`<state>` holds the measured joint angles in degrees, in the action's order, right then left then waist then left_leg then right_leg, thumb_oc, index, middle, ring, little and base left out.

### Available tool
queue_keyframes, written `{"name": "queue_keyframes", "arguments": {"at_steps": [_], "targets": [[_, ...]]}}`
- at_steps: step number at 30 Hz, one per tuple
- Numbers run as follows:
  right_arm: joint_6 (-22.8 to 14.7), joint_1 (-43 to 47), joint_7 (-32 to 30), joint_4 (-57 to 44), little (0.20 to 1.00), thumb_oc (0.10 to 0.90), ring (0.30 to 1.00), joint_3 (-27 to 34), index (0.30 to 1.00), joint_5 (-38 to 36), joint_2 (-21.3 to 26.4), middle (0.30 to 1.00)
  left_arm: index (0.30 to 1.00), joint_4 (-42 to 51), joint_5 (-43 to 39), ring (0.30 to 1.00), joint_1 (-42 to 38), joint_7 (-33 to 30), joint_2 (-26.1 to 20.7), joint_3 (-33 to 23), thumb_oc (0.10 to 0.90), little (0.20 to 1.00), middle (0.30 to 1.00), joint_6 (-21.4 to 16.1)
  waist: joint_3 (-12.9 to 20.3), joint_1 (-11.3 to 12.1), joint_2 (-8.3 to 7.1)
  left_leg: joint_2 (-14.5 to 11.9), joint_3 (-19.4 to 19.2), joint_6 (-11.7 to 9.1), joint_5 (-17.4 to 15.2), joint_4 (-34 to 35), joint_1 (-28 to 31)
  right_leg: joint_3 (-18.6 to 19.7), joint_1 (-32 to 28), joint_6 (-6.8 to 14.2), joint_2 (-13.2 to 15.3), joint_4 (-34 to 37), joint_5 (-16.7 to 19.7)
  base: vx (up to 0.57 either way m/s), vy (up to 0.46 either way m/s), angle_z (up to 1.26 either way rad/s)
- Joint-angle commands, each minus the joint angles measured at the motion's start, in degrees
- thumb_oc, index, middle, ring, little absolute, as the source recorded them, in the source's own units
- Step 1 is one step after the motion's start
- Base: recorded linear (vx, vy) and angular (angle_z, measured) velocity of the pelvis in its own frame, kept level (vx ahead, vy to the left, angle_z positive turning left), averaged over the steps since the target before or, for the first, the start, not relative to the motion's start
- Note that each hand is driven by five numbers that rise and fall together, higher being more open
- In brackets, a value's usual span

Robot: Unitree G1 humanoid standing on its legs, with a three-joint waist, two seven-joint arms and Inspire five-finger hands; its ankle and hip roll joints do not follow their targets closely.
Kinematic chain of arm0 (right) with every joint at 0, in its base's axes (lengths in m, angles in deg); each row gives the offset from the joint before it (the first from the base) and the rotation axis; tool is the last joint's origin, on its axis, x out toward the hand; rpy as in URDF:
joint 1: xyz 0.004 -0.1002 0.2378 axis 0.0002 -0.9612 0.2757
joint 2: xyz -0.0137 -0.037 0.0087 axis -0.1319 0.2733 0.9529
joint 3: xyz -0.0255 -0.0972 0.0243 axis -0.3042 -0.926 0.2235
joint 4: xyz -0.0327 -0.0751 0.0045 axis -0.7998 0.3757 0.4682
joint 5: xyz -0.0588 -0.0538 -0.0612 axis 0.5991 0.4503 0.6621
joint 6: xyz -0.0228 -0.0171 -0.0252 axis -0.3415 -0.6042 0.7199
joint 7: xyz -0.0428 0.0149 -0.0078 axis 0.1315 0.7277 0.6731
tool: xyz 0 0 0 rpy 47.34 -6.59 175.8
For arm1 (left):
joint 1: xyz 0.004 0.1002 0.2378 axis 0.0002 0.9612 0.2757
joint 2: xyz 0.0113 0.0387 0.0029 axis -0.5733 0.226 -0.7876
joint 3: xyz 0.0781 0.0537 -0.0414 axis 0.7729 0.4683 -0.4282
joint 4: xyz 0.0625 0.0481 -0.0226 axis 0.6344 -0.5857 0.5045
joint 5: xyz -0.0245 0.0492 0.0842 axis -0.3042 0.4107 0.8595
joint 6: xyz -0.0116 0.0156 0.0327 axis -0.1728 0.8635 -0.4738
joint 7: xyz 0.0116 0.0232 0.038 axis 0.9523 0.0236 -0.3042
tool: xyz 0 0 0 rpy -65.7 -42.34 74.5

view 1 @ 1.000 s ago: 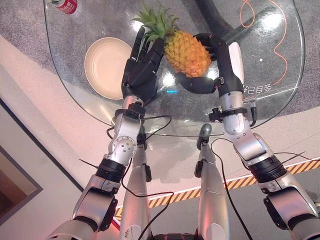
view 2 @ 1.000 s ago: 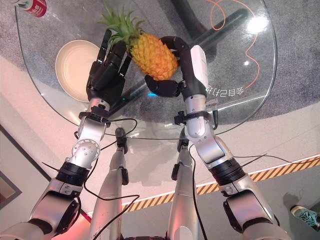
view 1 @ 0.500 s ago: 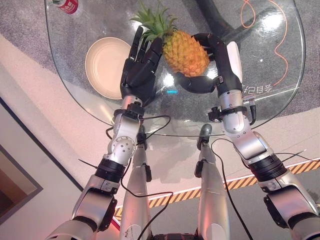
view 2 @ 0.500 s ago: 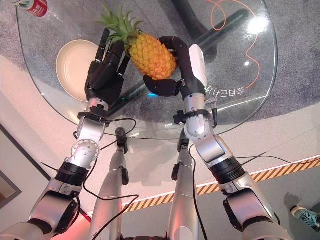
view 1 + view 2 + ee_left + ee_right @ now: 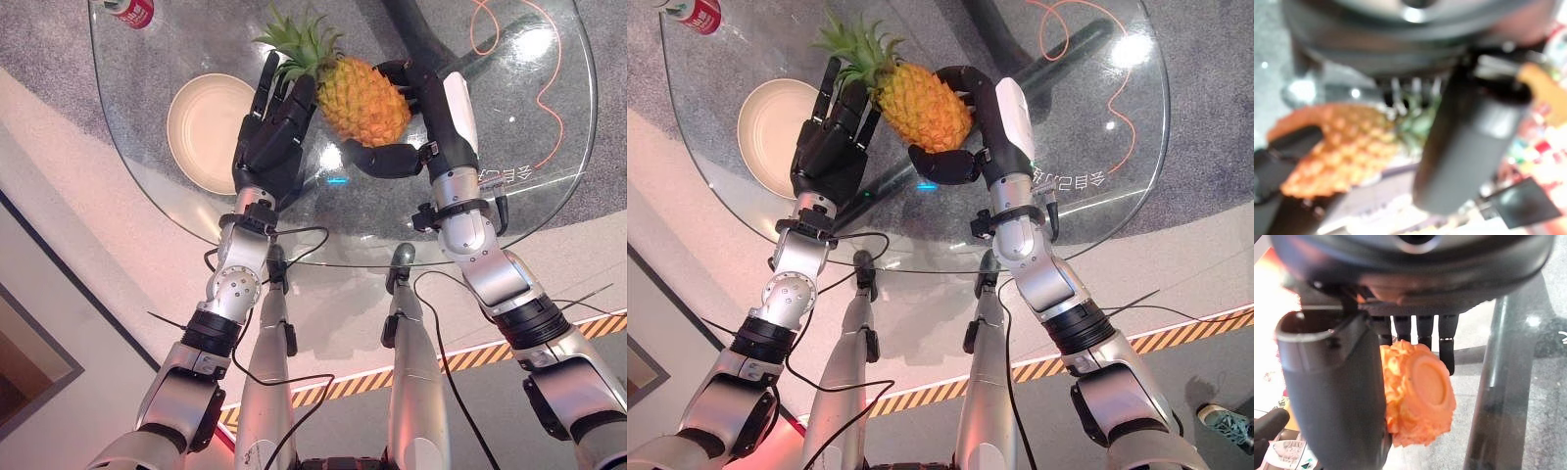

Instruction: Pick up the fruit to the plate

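Observation:
A pineapple with a green crown is held above the round glass table. My right hand is curled round its body, fingers over the top and thumb underneath; the right wrist view shows its orange base between thumb and fingers. My left hand stands beside the crown with straight fingers, touching the leaves. A cream plate lies on the glass to the left of the left hand; nothing lies on it.
A red can stands at the table's far left edge. An orange cable loops under the glass at the far right. The table's dark leg shows through the glass behind the pineapple.
Both hands and the pineapple have barely moved. The right hand's grip is unchanged.

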<state>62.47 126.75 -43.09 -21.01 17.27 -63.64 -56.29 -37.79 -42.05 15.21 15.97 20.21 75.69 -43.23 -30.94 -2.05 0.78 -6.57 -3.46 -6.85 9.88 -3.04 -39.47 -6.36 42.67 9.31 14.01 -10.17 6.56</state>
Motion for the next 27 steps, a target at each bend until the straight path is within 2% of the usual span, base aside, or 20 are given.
{"name": "queue_keyframes", "arguments": {"at_steps": [1,11,27], "targets": [[-4.1,6.7,2.3,-9.7,0.200,0.100,0.300,-5.9,0.300,0.1,-0.2,0.300,0.900,7.1,1.8,0.900,-7.3,9.0,0.5,3.1,0.800,0.900,0.900,-0.3,1.1,-0.1,-1.13,1.1,-0.9,0.2,-2.8,-2.2,-0.5,-1.5,-1.5,0.5,-1.1,3.1,2.1,0.00,0.000,0.00],[-5.8,6.5,0.3,-9.6,0.200,0.100,0.300,-5.0,0.300,0.7,-0.5,0.300,0.900,7.0,2.3,0.900,-7.4,8.7,0.5,3.2,0.800,0.900,0.900,-0.3,1.1,-0.2,-1.05,1.1,-0.9,0.3,-2.9,-2.3,-0.6,-1.4,-1.2,0.5,-1.2,2.9,2.1,0.00,0.000,0.00],[-8.8,6.4,-0.9,-14.2,0.200,0.100,0.300,-2.7,0.300,2.7,-1.5,0.300,0.900,7.1,9.1,0.900,-6.5,-1.3,1.1,2.2,0.800,0.900,0.900,-4.1,1.1,-0.2,-0.89,1.4,-0.7,0.4,-2.7,-2.3,-1.1,-1.4,-0.8,0.6,-1.4,2.8,2.1,0.00,0.000,0.00]]}}
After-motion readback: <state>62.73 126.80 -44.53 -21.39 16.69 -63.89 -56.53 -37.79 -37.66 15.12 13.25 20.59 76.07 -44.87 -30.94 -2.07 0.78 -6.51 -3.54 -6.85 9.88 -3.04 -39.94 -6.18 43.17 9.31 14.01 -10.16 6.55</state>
